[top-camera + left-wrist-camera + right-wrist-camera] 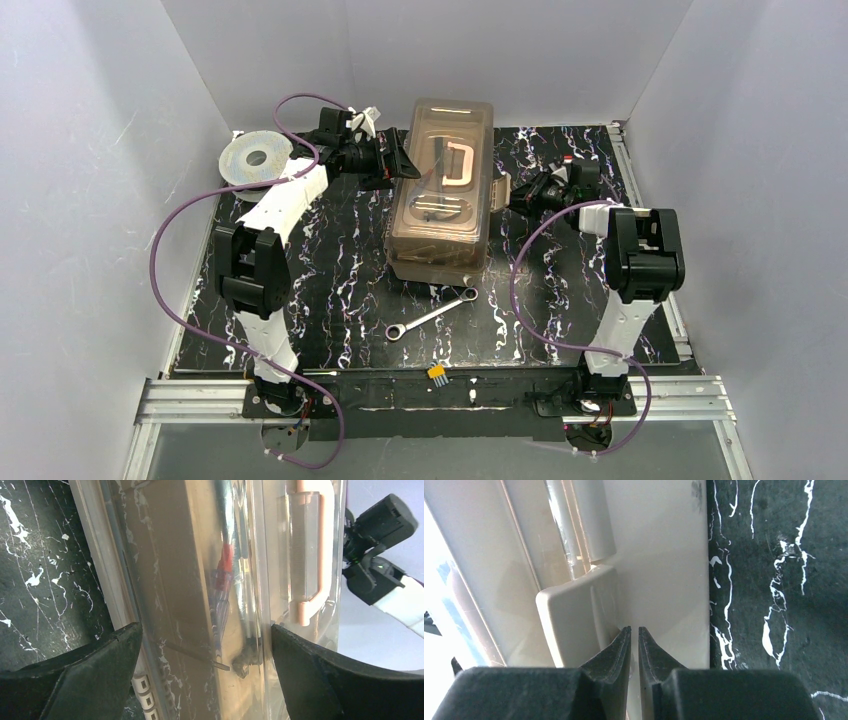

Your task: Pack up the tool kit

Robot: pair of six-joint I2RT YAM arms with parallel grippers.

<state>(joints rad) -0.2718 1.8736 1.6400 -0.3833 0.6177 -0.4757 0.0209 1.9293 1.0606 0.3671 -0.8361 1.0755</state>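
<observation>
Toolbox (445,190) mid-table, lid (200,555) down, tools dimly visible through it. Wrench (432,313) on table (330,260) just in front of toolbox, not packed. Left gripper (204,627) spread wide at toolbox's left side, lid between fingers, contact unclear. Right gripper (634,629) pinched nearly shut, empty, tips at beige latch (574,615) on right wall.

Risks:
- narrow tips skid off smooth latch
- sideways push slides toolbox left, nothing bracing it
- latching now shuts wrench out

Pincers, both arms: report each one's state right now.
Left pincer: open wide, holding nothing, toolbox ahead.
Right pincer: shut, empty, tips at the toolbox's beige latch.
</observation>
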